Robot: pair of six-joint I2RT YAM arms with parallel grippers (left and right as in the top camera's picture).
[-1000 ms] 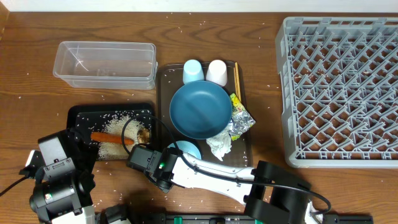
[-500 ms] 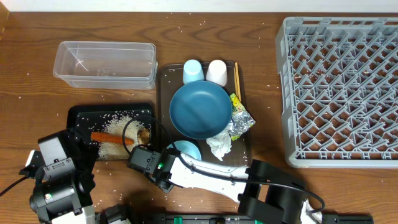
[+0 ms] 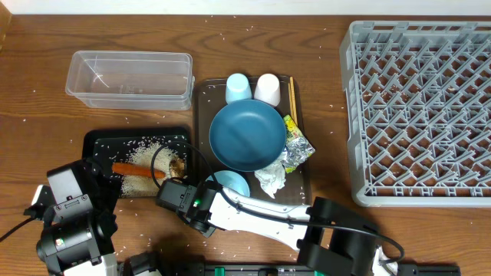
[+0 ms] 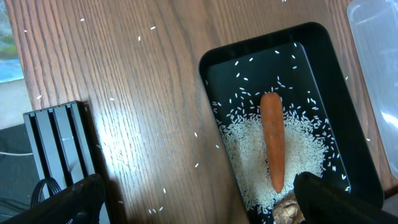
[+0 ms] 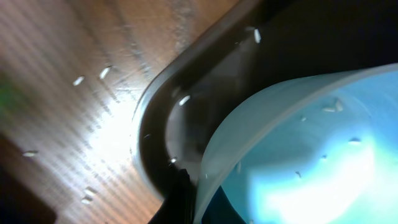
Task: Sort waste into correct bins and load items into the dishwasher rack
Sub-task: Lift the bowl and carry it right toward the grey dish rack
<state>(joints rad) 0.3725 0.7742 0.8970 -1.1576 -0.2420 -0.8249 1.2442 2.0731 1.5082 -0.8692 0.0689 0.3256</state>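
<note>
Two risks: right jaws pinch just the bowl [image 5: 298, 155] rim, so your lift may slip or tip it; left jaws hang spread.

A brown wooden table [image 3: 38, 100] seen from above. Four things rest directly on it: a clear plastic tub [image 3: 129, 79] at the far left, a shallow black tray [image 3: 100, 138] nearer, just in front of the tub, a brown serving tray [image 3: 201, 115] in the middle – close beside both – and a large grey lattice rack [image 3: 418, 111] at the right. Loose white rice grains [image 4: 138, 38] dot the bare wood – thickest around the black tray.
</note>
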